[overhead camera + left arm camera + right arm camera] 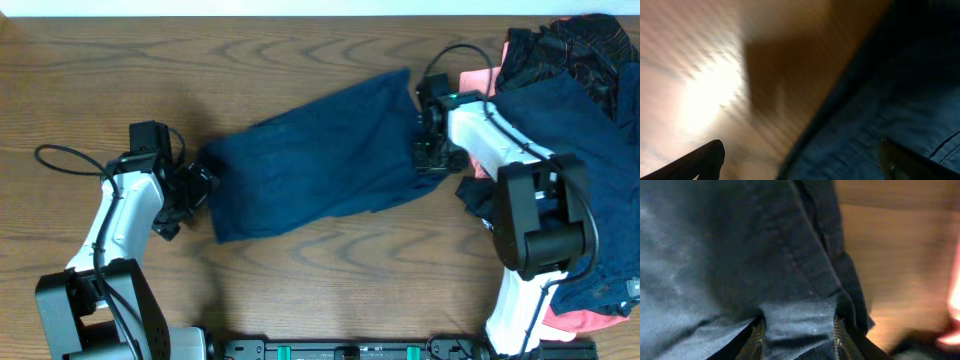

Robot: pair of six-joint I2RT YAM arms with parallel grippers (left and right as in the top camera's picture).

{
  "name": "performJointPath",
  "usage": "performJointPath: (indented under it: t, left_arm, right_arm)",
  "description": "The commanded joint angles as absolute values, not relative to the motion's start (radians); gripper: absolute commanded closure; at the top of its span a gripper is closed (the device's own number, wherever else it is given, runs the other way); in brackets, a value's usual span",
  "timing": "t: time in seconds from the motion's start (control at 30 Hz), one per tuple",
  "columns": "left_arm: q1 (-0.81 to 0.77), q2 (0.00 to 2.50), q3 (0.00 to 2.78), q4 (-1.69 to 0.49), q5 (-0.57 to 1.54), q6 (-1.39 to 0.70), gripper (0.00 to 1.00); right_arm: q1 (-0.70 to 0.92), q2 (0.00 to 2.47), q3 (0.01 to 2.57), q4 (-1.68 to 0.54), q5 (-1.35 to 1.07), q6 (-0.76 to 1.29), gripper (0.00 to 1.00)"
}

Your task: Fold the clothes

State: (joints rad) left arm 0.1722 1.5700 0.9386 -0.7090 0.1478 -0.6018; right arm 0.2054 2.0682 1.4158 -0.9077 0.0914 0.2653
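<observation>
A navy garment lies spread flat across the middle of the wooden table. My left gripper is at its left edge; in the left wrist view its fingers are wide open, one over bare wood and one over the navy cloth. My right gripper is at the garment's right edge. In the right wrist view its fingers are part open around a raised fold of the navy cloth.
A pile of clothes fills the right side of the table: dark patterned fabric at the top, blue fabric below, and a pink garment showing behind the right arm. Pink fabric also shows at the bottom right corner.
</observation>
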Motion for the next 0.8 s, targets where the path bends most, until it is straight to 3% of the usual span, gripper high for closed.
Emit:
performJointPath:
  t: [0.0,0.17,0.27,0.57,0.63,0.77]
  left_arm:
    - [0.171,1.581,0.934,-0.675,0.301,-0.479,0.02]
    - [0.171,1.584,0.933,-0.648,0.353,-0.438,0.02]
    - [0.171,1.605,0.933,-0.628,0.446,-0.375,0.02]
    - [0.127,1.782,0.933,-0.593,0.491,-0.367,0.00]
    - [0.103,1.811,0.933,-0.585,0.491,-0.366,0.11]
    - [0.060,1.816,0.934,-0.577,0.490,-0.320,0.64]
  right_arm:
    - [0.168,2.026,1.390,-0.916,0.158,0.294,0.51]
    - [0.183,1.897,1.393,-0.905,0.099,0.270,0.40]
    - [0.199,1.810,1.393,-0.867,0.035,0.231,0.29]
    - [0.248,1.715,1.393,-0.830,-0.061,0.181,0.29]
    - [0.256,1.720,1.393,-0.830,-0.061,0.178,0.30]
    - [0.276,1.732,1.393,-0.830,-0.080,0.174,0.33]
